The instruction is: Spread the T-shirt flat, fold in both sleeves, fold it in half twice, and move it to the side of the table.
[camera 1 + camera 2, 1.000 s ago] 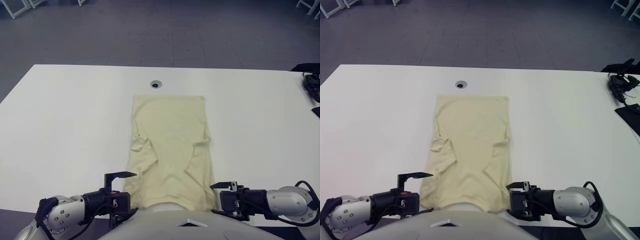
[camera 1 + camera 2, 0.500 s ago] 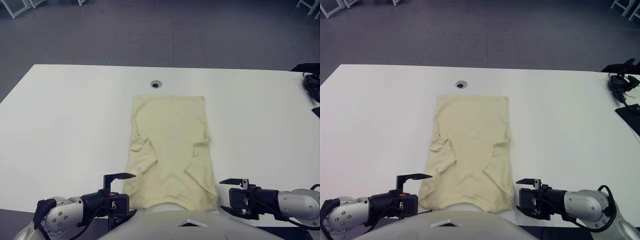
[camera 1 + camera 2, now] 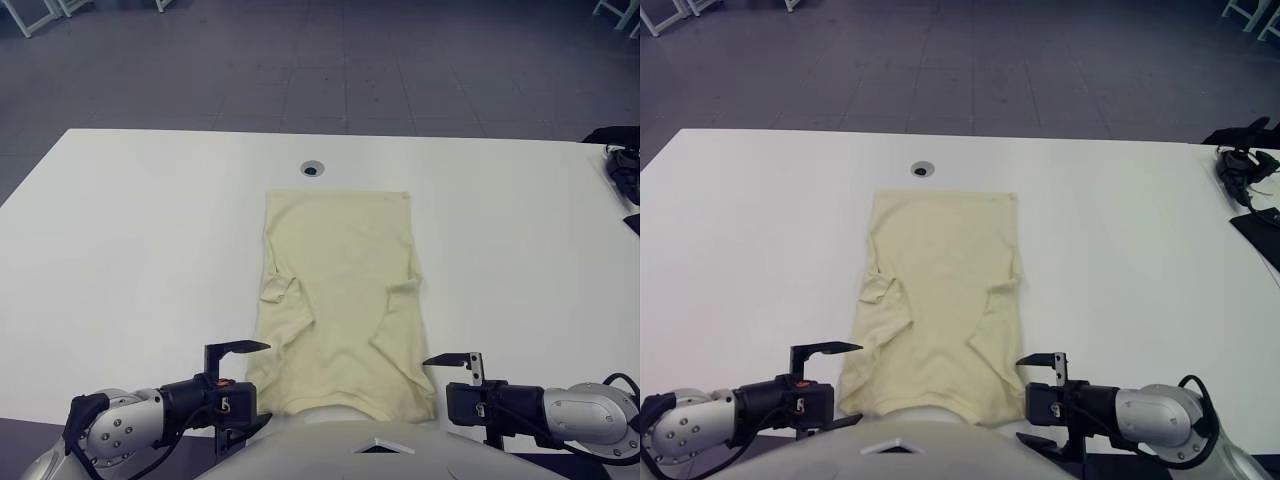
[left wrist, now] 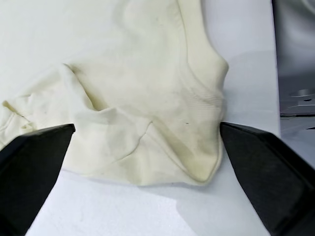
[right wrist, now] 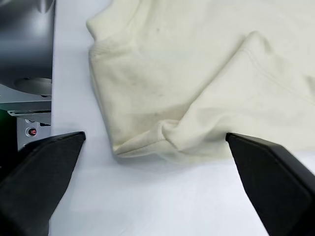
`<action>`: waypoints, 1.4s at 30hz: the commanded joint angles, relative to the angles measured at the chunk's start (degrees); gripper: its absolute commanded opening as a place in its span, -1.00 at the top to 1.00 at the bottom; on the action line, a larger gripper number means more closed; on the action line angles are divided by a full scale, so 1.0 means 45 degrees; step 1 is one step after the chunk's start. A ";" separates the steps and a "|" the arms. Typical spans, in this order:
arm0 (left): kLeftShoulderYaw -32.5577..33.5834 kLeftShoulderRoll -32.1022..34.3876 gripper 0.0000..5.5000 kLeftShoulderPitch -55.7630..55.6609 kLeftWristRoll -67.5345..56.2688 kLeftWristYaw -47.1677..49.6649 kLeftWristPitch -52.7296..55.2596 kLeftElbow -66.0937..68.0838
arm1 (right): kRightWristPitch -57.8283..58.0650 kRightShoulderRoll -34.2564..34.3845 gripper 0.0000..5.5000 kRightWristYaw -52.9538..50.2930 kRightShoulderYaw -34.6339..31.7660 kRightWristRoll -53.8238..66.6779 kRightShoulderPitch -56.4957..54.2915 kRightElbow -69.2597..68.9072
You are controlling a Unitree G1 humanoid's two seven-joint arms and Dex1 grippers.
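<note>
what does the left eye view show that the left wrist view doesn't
Left eye view: the whole T-shirt, the round hole in the table beyond it, and the right end effector, open. Left wrist view: the ribbed neckline, close up. Both: the T-shirt's near corner on the table, in front of the open left end effector.

The edge of the T-shirt between the left pincer and the right pincer is lying in sight in the head views. The wrist views are cutting off the cloth beyond each pincer. Far to the outer side of the right pincer, dark things on the worktop are being cut by the picture edge and are too small to tell.
</note>
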 commanded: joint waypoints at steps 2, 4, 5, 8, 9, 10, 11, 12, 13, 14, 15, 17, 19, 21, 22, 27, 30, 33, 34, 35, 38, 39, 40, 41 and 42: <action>0.0068 0.0034 -0.96 -0.0098 0.0067 0.0025 0.0033 -0.0022 | 0.0296 0.0038 -0.61 -0.0089 0.0431 -0.0070 -0.0425 0.0343; 0.0153 0.0086 -0.96 -0.0034 0.0119 0.0015 0.0016 0.0006 | 0.0296 0.0001 -0.48 -0.0139 0.0476 -0.0147 -0.0449 0.0445; 0.0195 0.0105 -0.96 -0.0005 0.0125 0.0008 0.0003 0.0011 | 0.0282 -0.0006 -0.40 -0.0156 0.0471 -0.0152 -0.0455 0.0457; 0.0238 0.0127 -0.79 0.0041 0.0133 -0.0013 0.0000 -0.0020 | 0.0250 -0.0009 -0.22 -0.0197 0.0518 -0.0167 -0.0490 0.0459; 0.0261 0.0129 -0.73 0.0073 0.0130 -0.0024 0.0014 -0.0060 | 0.0255 -0.0010 -0.16 -0.0198 0.0545 -0.0170 -0.0517 0.0452; 0.0277 0.0130 -0.66 0.0101 0.0129 -0.0034 0.0028 -0.0096 | 0.0258 -0.0010 -0.10 -0.0200 0.0564 -0.0169 -0.0537 0.0446; 0.0286 0.0134 -0.59 0.0117 0.0124 -0.0051 0.0050 -0.0136 | 0.0258 -0.0012 -0.03 -0.0203 0.0558 -0.0158 -0.0531 0.0434; 0.0281 0.0155 -0.52 0.0106 0.0118 -0.0084 0.0062 -0.0157 | 0.0264 -0.0002 0.04 -0.0231 0.0535 -0.0153 -0.0469 0.0404; 0.0267 0.0195 -0.47 0.0061 0.0112 -0.0135 0.0070 -0.0159 | 0.0279 0.0020 0.08 -0.0276 0.0503 -0.0153 -0.0372 0.0358; 0.0258 0.0221 -0.39 0.0041 0.0110 -0.0172 0.0078 -0.0170 | 0.0283 0.0036 0.16 -0.0309 0.0485 -0.0152 -0.0305 0.0330; 0.0262 0.0240 -0.33 0.0034 0.0106 -0.0206 0.0085 -0.0199 | 0.0286 0.0046 0.22 -0.0334 0.0454 -0.0144 -0.0240 0.0298; 0.0296 0.0182 -0.23 0.0014 0.0039 -0.0194 0.0066 -0.0288 | 0.0259 0.0041 0.31 -0.0365 0.0435 -0.0134 -0.0200 0.0277; 0.0322 0.0158 -0.11 0.0030 0.0007 -0.0205 0.0090 -0.0366 | 0.0228 0.0025 0.43 -0.0392 0.0456 -0.0135 -0.0207 0.0281; 0.0364 0.0197 -0.01 0.0085 -0.0009 -0.0265 0.0115 -0.0424 | 0.0224 0.0024 0.51 -0.0437 0.0478 -0.0132 -0.0202 0.0264; 0.0392 0.0222 0.08 0.0118 -0.0027 -0.0305 0.0123 -0.0451 | 0.0224 0.0030 0.60 -0.0460 0.0479 -0.0127 -0.0186 0.0249; 0.0369 0.0222 0.41 0.0247 -0.0011 -0.0462 0.0152 -0.0579 | 0.0206 0.0056 0.91 -0.0539 0.0541 -0.0100 -0.0230 0.0305; 0.0259 0.0269 0.59 0.0171 -0.0014 -0.0585 0.0143 -0.0502 | 0.0250 0.0099 0.98 -0.0621 0.0564 -0.0113 -0.0176 0.0246; 0.0083 0.0276 0.83 0.0070 0.0095 -0.0668 0.0114 -0.0262 | 0.0267 0.0123 0.98 -0.0687 0.0609 -0.0137 -0.0198 0.0224; 0.0031 0.0269 0.89 0.0036 0.0131 -0.0682 0.0111 -0.0171 | 0.0266 0.0124 0.98 -0.0704 0.0618 -0.0133 -0.0208 0.0218; -0.0016 0.0266 0.97 0.0002 0.0175 -0.0689 0.0118 -0.0090 | 0.0260 0.0124 0.98 -0.0715 0.0621 -0.0125 -0.0213 0.0214; -0.0146 0.0304 1.00 -0.0167 0.0220 -0.0749 0.0200 0.0163 | 0.0262 0.0152 0.98 -0.0761 0.0626 -0.0118 -0.0178 0.0149; -0.0178 0.0311 1.00 -0.0220 0.0231 -0.0770 0.0252 0.0207 | 0.0253 0.0156 0.98 -0.0765 0.0617 -0.0106 -0.0167 0.0128; -0.0211 0.0336 1.00 -0.0258 0.0294 -0.0801 0.0326 0.0223 | 0.0240 0.0162 0.98 -0.0764 0.0605 -0.0088 -0.0162 0.0107; -0.0234 0.0350 1.00 -0.0287 0.0330 -0.0829 0.0372 0.0227 | 0.0232 0.0166 0.98 -0.0764 0.0597 -0.0075 -0.0159 0.0090; -0.0253 0.0383 1.00 -0.0351 0.0338 -0.0878 0.0377 0.0257 | 0.0247 0.0188 0.98 -0.0789 0.0600 -0.0081 -0.0126 0.0051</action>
